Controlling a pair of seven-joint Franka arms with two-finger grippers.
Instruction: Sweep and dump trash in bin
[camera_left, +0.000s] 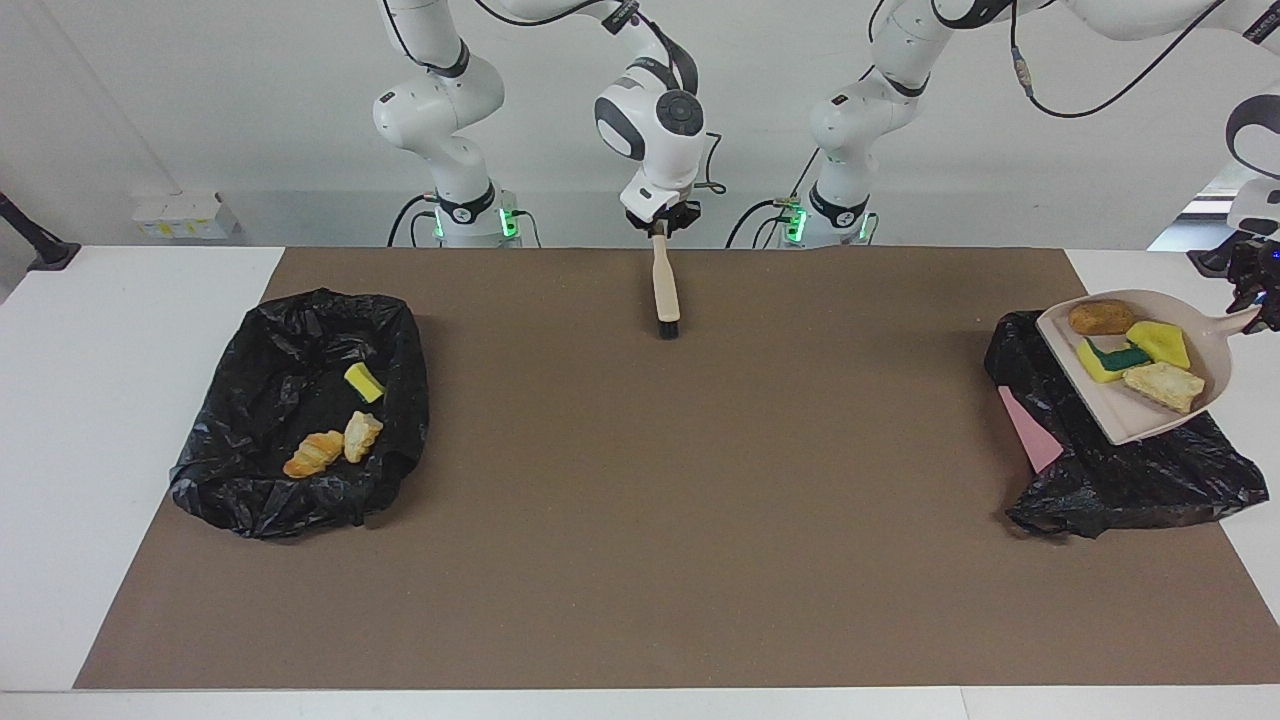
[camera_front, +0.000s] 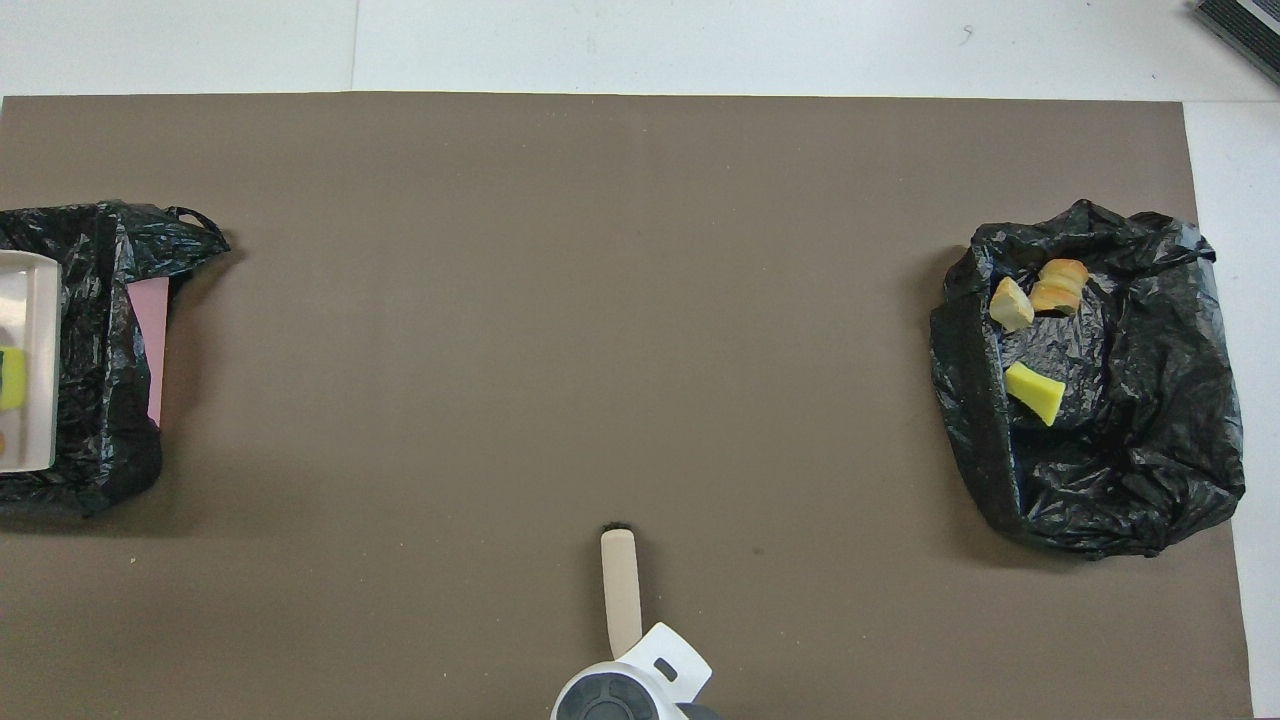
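My left gripper (camera_left: 1255, 300) is shut on the handle of a beige dustpan (camera_left: 1130, 420), held tilted over the black bag (camera_left: 1130, 470) at the left arm's end. In the pan lie a brown lump (camera_left: 1100, 317), a yellow sponge (camera_left: 1160, 343), a green-backed sponge (camera_left: 1110, 358) and a bread chunk (camera_left: 1163, 386). In the overhead view only the pan's edge (camera_front: 35, 300) shows. My right gripper (camera_left: 660, 222) is opening around a beige brush (camera_left: 665, 285), whose bristles rest on the mat near the robots.
A second black bag (camera_left: 300, 410) at the right arm's end holds a croissant (camera_left: 313, 453), a bread chunk (camera_left: 362, 435) and a yellow sponge (camera_left: 363, 381). A pink flat piece (camera_left: 1030, 430) leans on the first bag. A brown mat (camera_left: 640, 500) covers the table.
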